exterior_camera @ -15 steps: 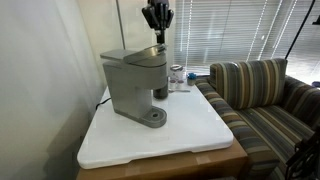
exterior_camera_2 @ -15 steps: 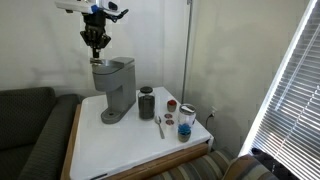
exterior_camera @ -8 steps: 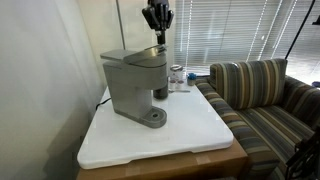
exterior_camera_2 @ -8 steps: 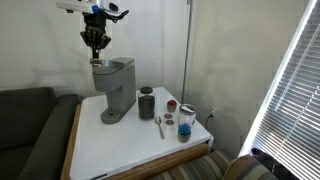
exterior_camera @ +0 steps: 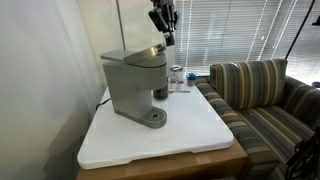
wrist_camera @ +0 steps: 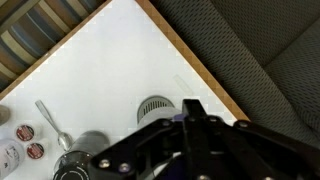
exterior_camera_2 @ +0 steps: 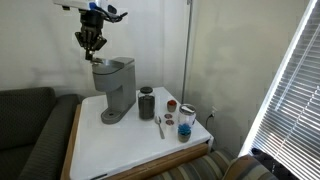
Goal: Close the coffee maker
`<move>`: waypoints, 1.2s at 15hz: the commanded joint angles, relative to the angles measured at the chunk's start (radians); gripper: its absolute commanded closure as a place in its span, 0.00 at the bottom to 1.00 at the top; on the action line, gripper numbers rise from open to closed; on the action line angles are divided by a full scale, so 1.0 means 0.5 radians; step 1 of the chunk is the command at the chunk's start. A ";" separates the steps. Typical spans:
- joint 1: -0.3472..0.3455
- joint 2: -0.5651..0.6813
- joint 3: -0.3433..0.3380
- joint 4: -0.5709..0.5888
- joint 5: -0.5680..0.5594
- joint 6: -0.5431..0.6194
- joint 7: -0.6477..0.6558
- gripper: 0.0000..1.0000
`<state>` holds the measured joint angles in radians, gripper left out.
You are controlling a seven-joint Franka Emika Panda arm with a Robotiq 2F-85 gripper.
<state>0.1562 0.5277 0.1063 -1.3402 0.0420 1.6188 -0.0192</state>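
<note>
Wrist view looks down past my dark fingers (wrist_camera: pixel 192 118), which appear pressed together and pinching nothing, onto the round drip base of the boxy matte-gray coffee maker (wrist_camera: pixel 153 106). In both exterior views the coffee maker (exterior_camera: pixel 135 85) stands at a back corner of the white surface (exterior_camera: pixel 190 130), by the wall, and I hang above its top without touching it. Its hinged lid is tilted partly open, its front edge raised. I judge the body heavy and stiff, the lid light and smooth: no grip is needed, just a downward press near the lid's free edge.
</note>
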 commanded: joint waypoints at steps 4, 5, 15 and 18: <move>0.002 0.003 0.002 0.009 -0.001 -0.007 0.003 0.99; 0.002 0.003 0.002 0.009 -0.001 -0.007 0.003 0.99; -0.003 -0.010 -0.004 0.020 -0.007 -0.002 0.000 1.00; -0.004 0.009 -0.009 0.057 -0.010 -0.001 0.009 1.00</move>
<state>0.1576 0.5279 0.1059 -1.3305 0.0419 1.6205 -0.0184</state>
